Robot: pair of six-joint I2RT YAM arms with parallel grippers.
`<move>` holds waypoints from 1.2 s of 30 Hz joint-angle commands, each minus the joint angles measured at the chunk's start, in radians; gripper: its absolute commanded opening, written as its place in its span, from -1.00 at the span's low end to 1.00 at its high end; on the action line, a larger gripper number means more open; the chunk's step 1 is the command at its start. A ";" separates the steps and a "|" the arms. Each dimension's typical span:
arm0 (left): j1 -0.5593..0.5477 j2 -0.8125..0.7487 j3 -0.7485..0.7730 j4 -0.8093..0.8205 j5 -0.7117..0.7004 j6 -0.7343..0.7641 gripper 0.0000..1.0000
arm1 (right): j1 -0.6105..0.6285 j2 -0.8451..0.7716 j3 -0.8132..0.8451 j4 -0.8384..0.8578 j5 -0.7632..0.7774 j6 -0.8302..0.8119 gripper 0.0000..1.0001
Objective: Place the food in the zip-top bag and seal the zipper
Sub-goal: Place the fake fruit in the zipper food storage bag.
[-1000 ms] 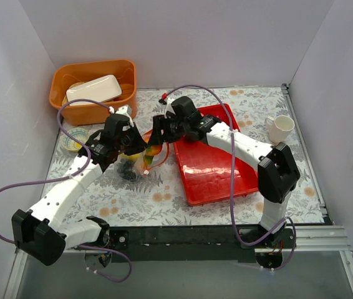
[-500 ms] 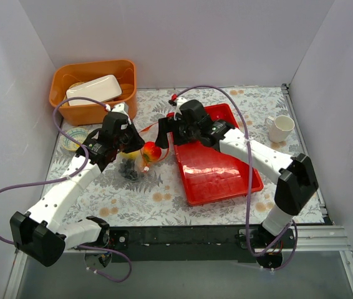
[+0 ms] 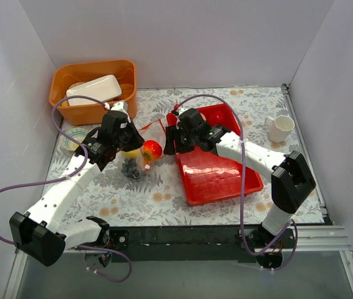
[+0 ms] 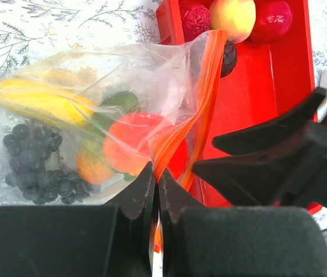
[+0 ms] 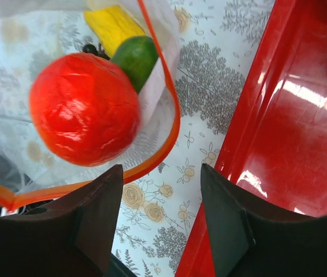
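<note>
The clear zip-top bag [image 3: 140,157] lies left of the red tray. My left gripper [image 3: 134,146] is shut on its orange-red zipper [image 4: 178,124] at the mouth edge [image 4: 156,173]. Inside the bag are a red ball [image 5: 82,107], a green-orange mango [image 5: 136,57], a yellow oblong piece [image 4: 36,101] and a dark grape bunch [image 4: 33,158]. My right gripper [image 3: 169,142] is open and empty [image 5: 160,190] just outside the bag's mouth, over the table beside the tray. A dark red ball [image 4: 195,17], a peach-orange ball [image 4: 233,14] and a red ball [image 4: 273,17] sit in the tray's far end.
The red tray [image 3: 220,168] lies right of centre. An orange bin [image 3: 92,90] holding a white dish stands at the back left. A small round item [image 3: 73,138] lies at the left. A white mug [image 3: 280,128] stands at the right.
The red ball now lies inside the bag. My right gripper has let go and drawn back towards the tray. The left gripper still holds the bag's mouth.
</note>
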 commanded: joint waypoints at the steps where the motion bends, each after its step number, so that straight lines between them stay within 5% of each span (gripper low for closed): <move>1: -0.003 -0.017 0.035 0.000 -0.017 0.006 -1.00 | -0.005 0.033 0.024 0.015 -0.020 0.021 0.23; 4: -0.003 -0.014 0.033 0.004 -0.017 0.000 -1.00 | -0.007 0.061 0.058 0.015 -0.042 0.021 -0.18; 5: -0.003 -0.012 0.033 0.006 -0.013 0.000 -1.00 | -0.007 0.075 0.070 0.002 -0.050 0.018 -0.45; 11: -0.002 -0.001 0.065 -0.037 -0.073 -0.011 -1.00 | -0.002 0.061 0.135 0.021 -0.123 -0.002 -0.97; 22: 0.142 0.005 0.386 -0.213 -0.278 0.064 -1.00 | 0.047 0.018 0.299 0.060 -0.137 -0.097 -0.85; 25: 0.158 0.057 0.480 -0.293 -0.317 0.104 -1.00 | 0.047 0.099 0.461 -0.079 -0.113 -0.121 -0.84; 28: 0.168 0.081 0.460 -0.318 -0.323 0.113 -1.00 | 0.048 0.164 0.546 -0.186 -0.122 -0.131 -0.97; 36: 0.176 0.022 0.343 -0.327 -0.370 0.116 -1.00 | 0.047 0.180 0.504 -0.149 -0.207 -0.126 -0.80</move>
